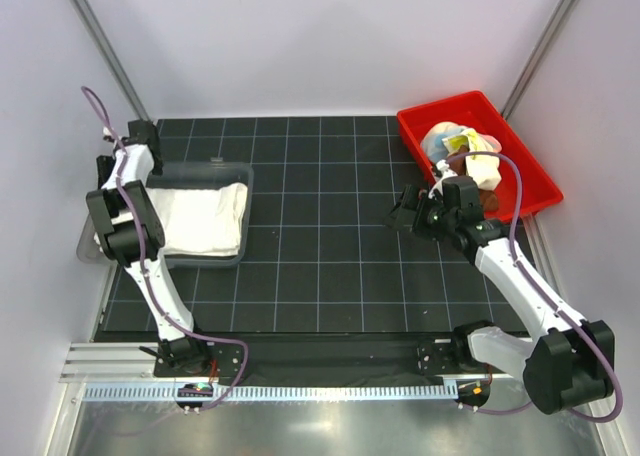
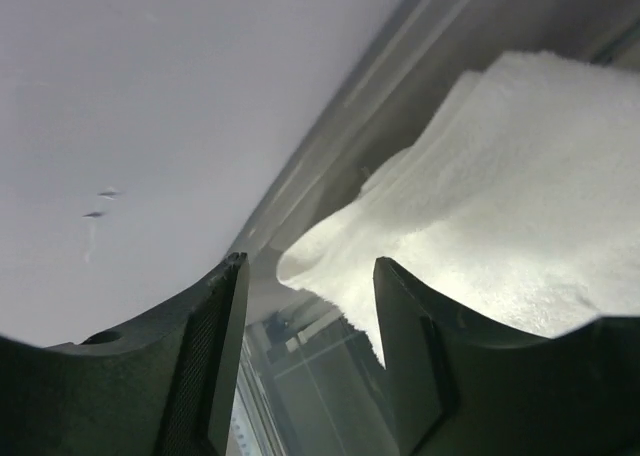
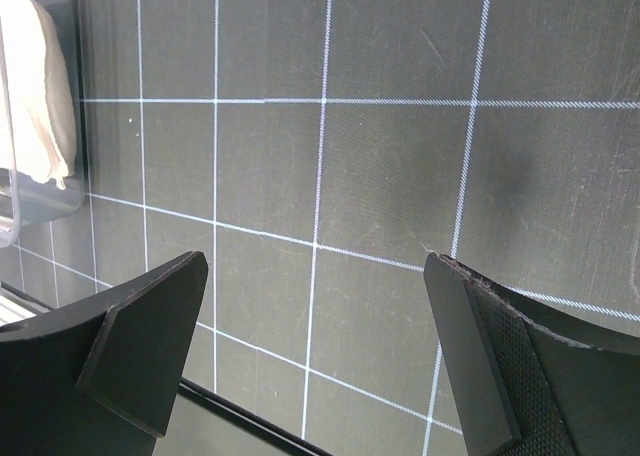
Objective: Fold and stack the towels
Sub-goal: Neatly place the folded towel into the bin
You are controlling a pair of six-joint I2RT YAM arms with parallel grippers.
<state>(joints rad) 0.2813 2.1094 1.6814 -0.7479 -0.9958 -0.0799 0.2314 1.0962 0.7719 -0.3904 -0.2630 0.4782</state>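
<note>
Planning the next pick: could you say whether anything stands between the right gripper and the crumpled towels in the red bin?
Only the red plastic bin's wall lies between the open right gripper, over the black gridded mat, and the crumpled towels.

The black gridded bench (image 1: 320, 226) carries a grey tray (image 1: 246, 216) below the left tool (image 2: 305, 356) and a red bin (image 1: 500, 126) just behind the right tool (image 3: 315, 356).

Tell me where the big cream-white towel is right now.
In the top view, the cream-white towel lies in the grey tray on the left side of the table, right beside the left arm.
</note>
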